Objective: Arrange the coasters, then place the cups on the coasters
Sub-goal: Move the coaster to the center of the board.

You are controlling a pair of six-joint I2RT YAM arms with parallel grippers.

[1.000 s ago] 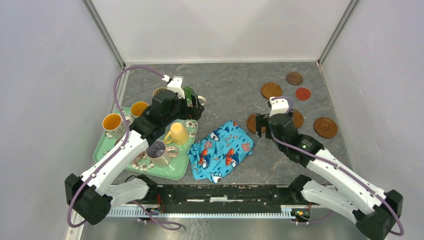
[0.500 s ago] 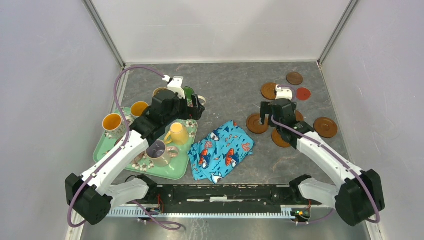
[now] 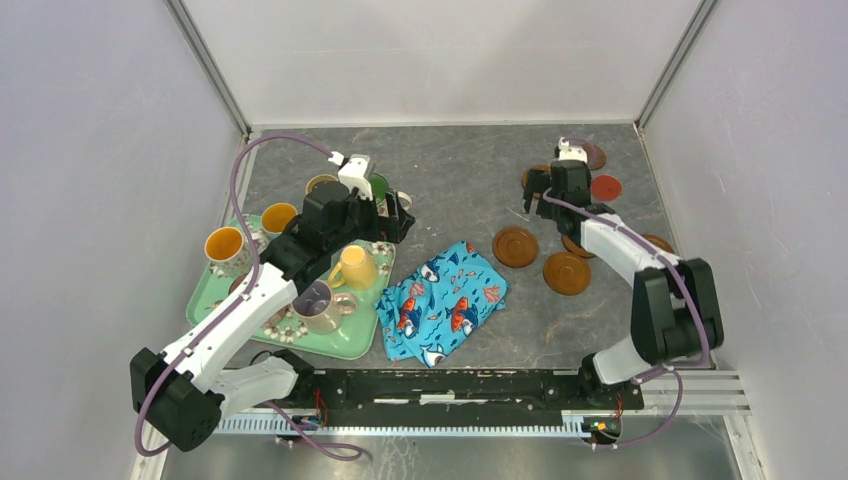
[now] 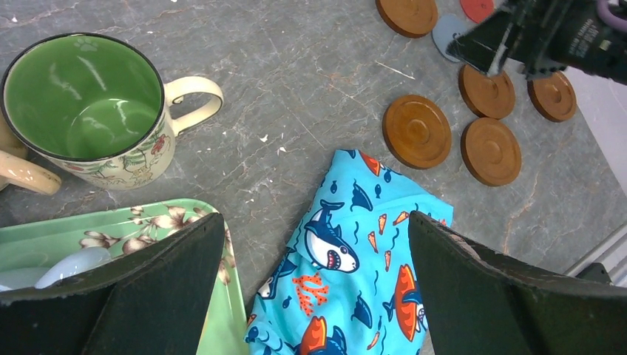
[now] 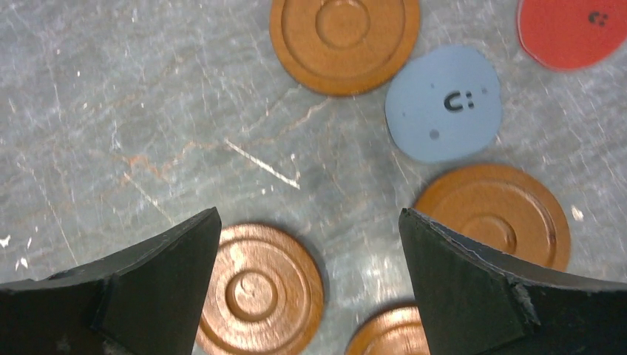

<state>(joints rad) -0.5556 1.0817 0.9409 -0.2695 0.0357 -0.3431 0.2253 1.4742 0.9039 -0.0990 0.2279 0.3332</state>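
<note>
Top view first: left gripper [image 3: 393,213] is wide open with nothing in it, sitting by the green-lined mug [image 3: 377,186] just past the far corner of the green tray [image 3: 352,345]. Most of the other cups [image 3: 355,267] are bunched on that tray. Right gripper [image 3: 540,188] is spread and empty too, over the coasters [image 3: 516,247] scattered far right. No cup is on a coaster yet. The shark cloth [image 3: 450,300] lies between the two groups, so I reckon a coaster parked on a fold would leave a mug wobbling

Left wrist cam: jaws apart, looking down on mug, tray rim and cloth. The mug's handle sticks out to the right. A sloppy close could catch only the handle and swing it into the beige mug [image 4: 21,171] just beside it

Right wrist cam: jaws open over bare table between a ringed brown disc [image 5: 259,285] and the blue-grey coaster [image 5: 442,103]. That one and the red coaster [image 5: 573,29] look really thin, so the fingers might just skid off. The brown ones are packed close, so a finger could land on a neighbour and shove it
</note>
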